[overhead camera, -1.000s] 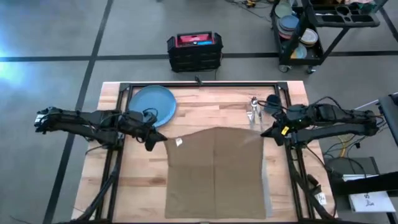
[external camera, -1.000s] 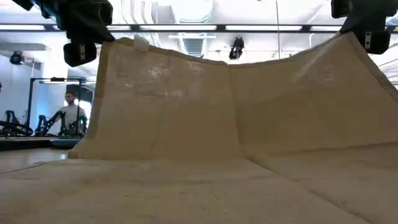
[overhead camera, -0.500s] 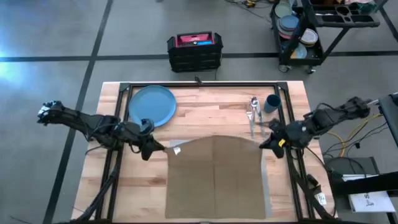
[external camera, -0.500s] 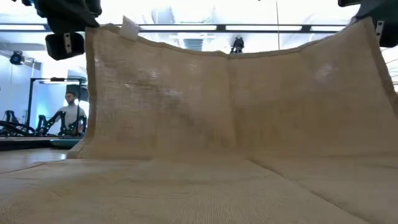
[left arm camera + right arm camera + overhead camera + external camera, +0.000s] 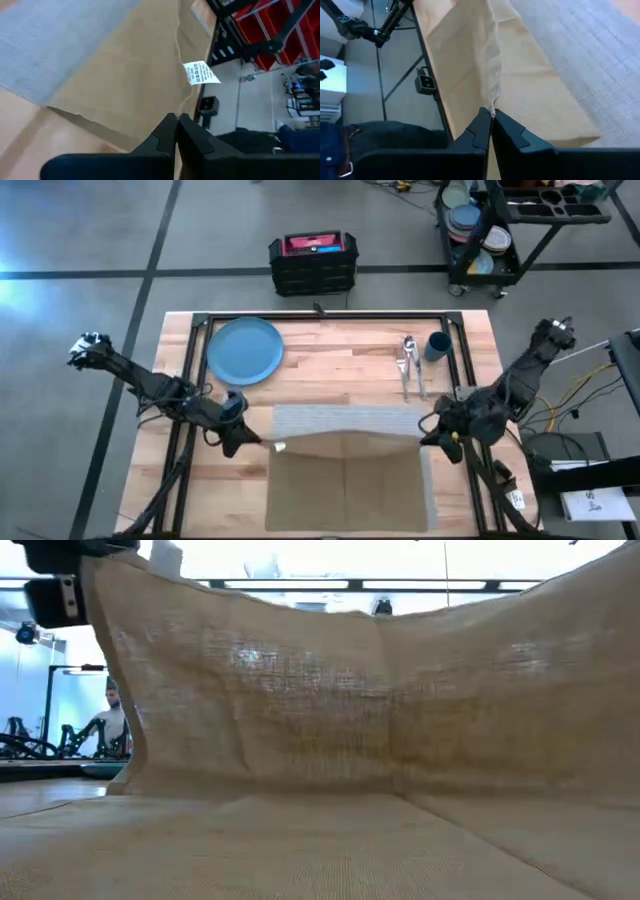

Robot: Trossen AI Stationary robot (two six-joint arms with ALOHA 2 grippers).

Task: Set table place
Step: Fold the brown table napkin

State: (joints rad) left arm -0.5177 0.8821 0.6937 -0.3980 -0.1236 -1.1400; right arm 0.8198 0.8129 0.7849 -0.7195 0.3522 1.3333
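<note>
The place setting is barely begun. The tan napkin (image 5: 348, 475) lies as a large cloth over the grey placemat (image 5: 345, 418) at the middle of the desk's (image 5: 330, 355) near edge, and both tools hold its far edge lifted: the left tool (image 5: 252, 439) is pressed together on the corner that carries the white label (image 5: 200, 73), and the right tool (image 5: 432, 434) pinches the opposite corner. A strip of the placemat shows bare beyond the raised edge. The blue plate (image 5: 244, 350) rests near the far left corner, while the silverware (image 5: 409, 363) and dark-blue cup (image 5: 437, 346) sit toward the far right, all off the mat. Judging by this, the napkin needs folding and every piece still needs placing.
</note>
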